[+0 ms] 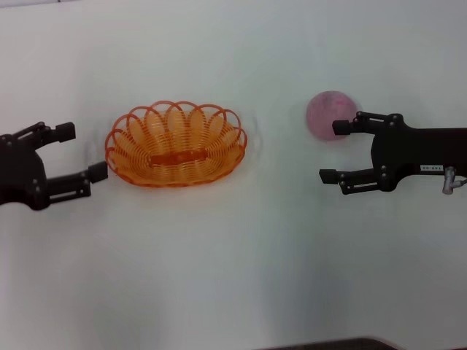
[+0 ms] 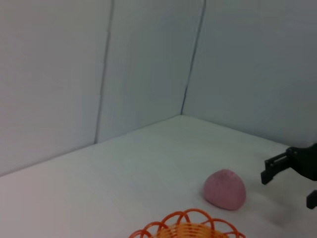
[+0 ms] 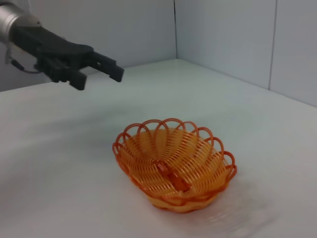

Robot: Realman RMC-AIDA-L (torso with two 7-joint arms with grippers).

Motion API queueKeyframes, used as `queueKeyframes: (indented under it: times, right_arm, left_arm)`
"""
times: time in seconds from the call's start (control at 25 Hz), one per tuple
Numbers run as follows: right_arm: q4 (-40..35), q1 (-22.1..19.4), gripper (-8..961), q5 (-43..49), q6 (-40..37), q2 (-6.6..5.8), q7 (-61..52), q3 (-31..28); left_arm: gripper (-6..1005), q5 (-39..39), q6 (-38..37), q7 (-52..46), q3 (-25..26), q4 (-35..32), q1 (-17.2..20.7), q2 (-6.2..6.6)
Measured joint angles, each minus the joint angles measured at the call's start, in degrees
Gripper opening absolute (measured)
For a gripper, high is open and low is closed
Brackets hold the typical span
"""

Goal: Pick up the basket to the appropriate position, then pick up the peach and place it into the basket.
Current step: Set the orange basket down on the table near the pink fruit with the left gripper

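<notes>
We hold our left end effector spread just beside the basket, its opening lined up to take the rim. The peach sits on the worktop well right of the basket, our right end effector spread at its near side, ready for it.

My head camera looks steeply down on the white bench, taking in both my hands and everything between them. My left wrist camera sits low, facing across the bench toward the walls' corner, catching the peach and my right hand at 4 o'clock. My right wrist camera looks back, farther from the basket, my left hand at 10 o'clock.
</notes>
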State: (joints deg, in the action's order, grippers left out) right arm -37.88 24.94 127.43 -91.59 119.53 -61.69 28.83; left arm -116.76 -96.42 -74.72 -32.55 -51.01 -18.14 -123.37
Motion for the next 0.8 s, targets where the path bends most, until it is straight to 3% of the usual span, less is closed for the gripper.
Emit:
queueKeyframes:
  times: [0.4,0.8]
  right_arm:
    - [-0.01,-0.23,945,-0.09,-0.31,0.0,0.16,0.0]
    - [-0.01,-0.41,944,-0.17,-0.36,0.0,0.17,0.0]
  left_arm:
    - [890,-5.81,-3.37,7.71,-0.41,1.3,3.09,-0.65]
    - [888,-8.76,1.59,15.97,0.43,8.83,6.11,-0.97]
